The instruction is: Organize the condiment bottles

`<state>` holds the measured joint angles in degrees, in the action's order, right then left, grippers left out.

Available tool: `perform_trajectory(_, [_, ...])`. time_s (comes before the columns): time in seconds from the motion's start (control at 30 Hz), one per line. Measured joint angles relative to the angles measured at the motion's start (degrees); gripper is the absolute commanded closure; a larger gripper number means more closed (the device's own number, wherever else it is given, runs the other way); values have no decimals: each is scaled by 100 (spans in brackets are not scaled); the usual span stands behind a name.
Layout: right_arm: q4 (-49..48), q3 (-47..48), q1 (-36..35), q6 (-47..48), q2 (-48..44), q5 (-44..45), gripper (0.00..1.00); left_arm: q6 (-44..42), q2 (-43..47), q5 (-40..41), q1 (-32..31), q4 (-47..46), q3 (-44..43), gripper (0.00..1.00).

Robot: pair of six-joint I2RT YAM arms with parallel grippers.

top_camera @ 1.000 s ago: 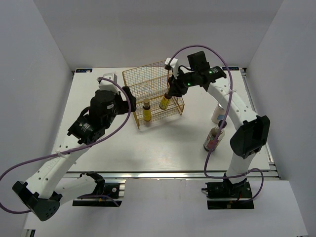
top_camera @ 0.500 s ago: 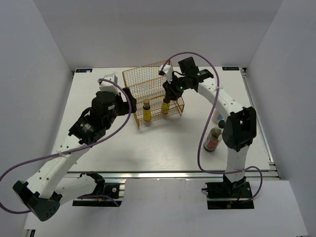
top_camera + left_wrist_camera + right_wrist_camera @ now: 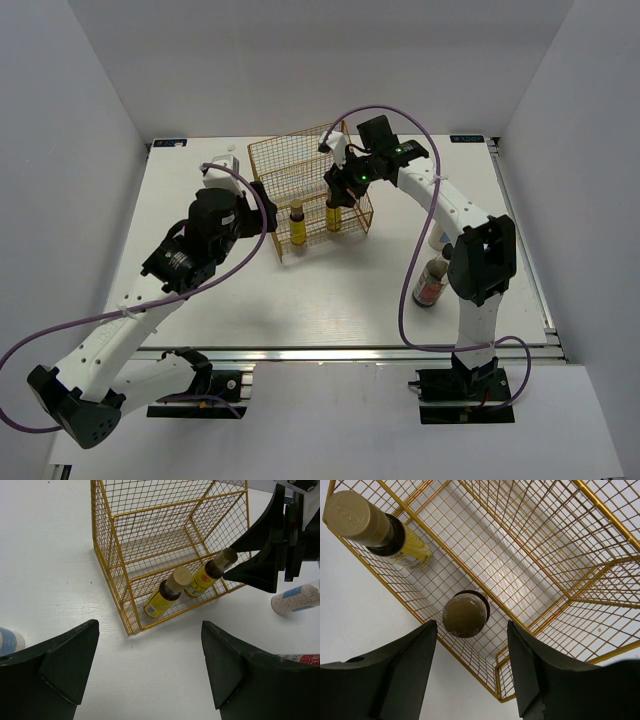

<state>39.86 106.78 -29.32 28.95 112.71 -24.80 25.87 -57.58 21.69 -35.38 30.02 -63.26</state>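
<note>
Both small bottles stand upright on the lower shelf of the gold wire rack (image 3: 300, 165), long axes vertical, caps up, side by side; the left-hand amber bottle (image 3: 297, 222) sits nearer the left arm, the right-hand amber bottle (image 3: 334, 213) just beside it; the dark brown bottle (image 3: 430, 283) stands upright on the worktop (image 3: 330, 290) by the right arm, well apart from the rack.

The right tool (image 3: 337, 192) hangs directly above the right-hand amber bottle, its jaws moderately spread to either side of the cap; we cannot tell whether a finger touches the cap; the left tool (image 3: 265, 208) is spread wide and holds nothing, facing the rack's near corner.

The right wrist view looks straight down on the round tan cap between the fingers (image 3: 395, 675); the top view does not show that gap. The left wrist view shows a white bottle (image 3: 295, 597) beyond the right tool and another white bottle (image 3: 7, 641) at its left edge; we cannot tell how either lies.
</note>
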Motion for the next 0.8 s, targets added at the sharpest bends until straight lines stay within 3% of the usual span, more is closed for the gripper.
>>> perform_trajectory(0.3, [245, 227, 4, -26, -85, 68, 29, 11, 81, 52, 0, 39, 2, 8])
perform_trajectory(0.43, [417, 216, 120, -24, -595, 15, 30, 39, 114, 192, 0, 166, 2, 15])
perform_trajectory(0.53, [568, 216, 452, 81, -1163, -256, 42, 118, 114, 221, 0, 249, 13, 29])
perform_trajectory(0.57, [667, 216, 625, 140, -1351, -367, 48, 138, 114, 223, 0, 262, 24, 31])
perform_trajectory(0.6, [791, 216, 815, 199, -1519, -483, 63, 160, 114, 227, 0, 260, 50, 34])
perform_trajectory(0.67, [1091, 216, 1189, 319, -1764, -636, 71, 195, 114, 229, 0, 273, 114, 34])
perform_trajectory(0.73, [1458, 214, 1591, 334, -1910, -719, 63, 227, 118, 229, 0, 278, 190, 33])
perform_trajectory(0.77, [1611, 184, 1751, 343, -1958, -721, 46, 243, 118, 229, 0, 284, 223, 31])
perform_trajectory(0.8, [1727, 96, 1856, 332, -2026, -708, 40, 254, 120, 227, 0, 273, 258, 25])
